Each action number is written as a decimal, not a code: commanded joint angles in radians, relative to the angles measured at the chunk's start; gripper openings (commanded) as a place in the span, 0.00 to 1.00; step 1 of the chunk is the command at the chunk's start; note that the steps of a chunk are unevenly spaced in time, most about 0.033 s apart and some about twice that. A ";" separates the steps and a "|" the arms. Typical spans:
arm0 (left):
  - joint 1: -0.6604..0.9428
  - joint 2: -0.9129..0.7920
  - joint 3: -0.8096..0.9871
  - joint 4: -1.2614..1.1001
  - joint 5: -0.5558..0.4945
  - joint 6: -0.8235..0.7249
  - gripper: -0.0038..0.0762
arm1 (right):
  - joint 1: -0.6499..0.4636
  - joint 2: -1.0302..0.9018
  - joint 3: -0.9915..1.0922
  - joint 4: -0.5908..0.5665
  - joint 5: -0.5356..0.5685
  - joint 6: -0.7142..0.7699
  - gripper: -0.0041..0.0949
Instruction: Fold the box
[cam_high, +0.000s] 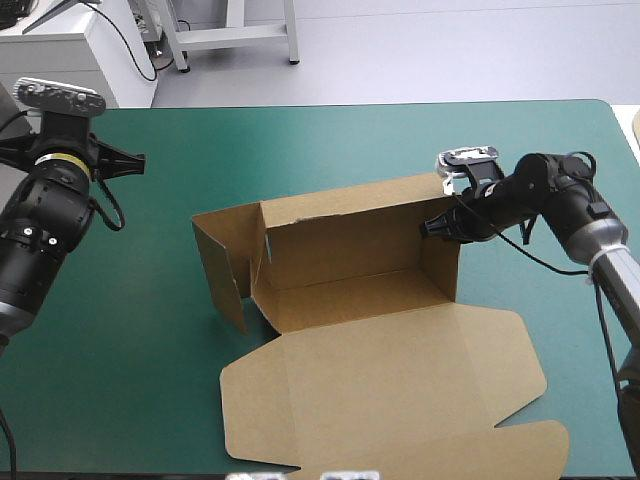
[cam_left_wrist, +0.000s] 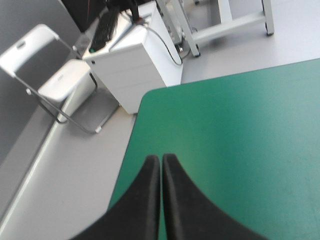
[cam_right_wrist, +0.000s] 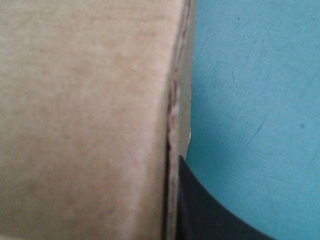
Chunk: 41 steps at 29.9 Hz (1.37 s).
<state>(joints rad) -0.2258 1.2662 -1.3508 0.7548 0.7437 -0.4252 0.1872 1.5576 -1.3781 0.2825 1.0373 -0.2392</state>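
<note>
The brown box (cam_high: 330, 290) sits at the middle of the teal-green bench (cam_high: 120, 380), its lid (cam_high: 400, 390) lying flat toward the near edge and its back and side walls raised beyond. The right gripper (cam_high: 432, 228) pinches the right wall (cam_high: 440, 265), one black finger (cam_right_wrist: 200, 210) showing outside the board. Toward the far-left corner the left gripper (cam_left_wrist: 160, 158) hangs clenched on nothing

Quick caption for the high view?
Right gripper grips the raised right wall of the box; left gripper idle, jaws shut.
</note>
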 joint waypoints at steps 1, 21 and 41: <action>0.075 -0.028 -0.030 -0.155 -0.032 0.080 0.05 | 0.023 0.059 -0.090 -0.008 -0.023 0.016 0.05; 0.126 -0.028 -0.030 -0.372 0.097 0.268 0.05 | 0.031 0.245 -0.415 -0.082 -0.031 0.018 0.32; 0.126 -0.028 -0.030 -0.420 0.142 0.289 0.05 | 0.031 0.340 -0.524 -0.075 0.140 0.022 0.32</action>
<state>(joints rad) -0.1013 1.2662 -1.3508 0.3233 0.9247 -0.1354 0.2168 1.9286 -1.8722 0.1842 1.1970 -0.2155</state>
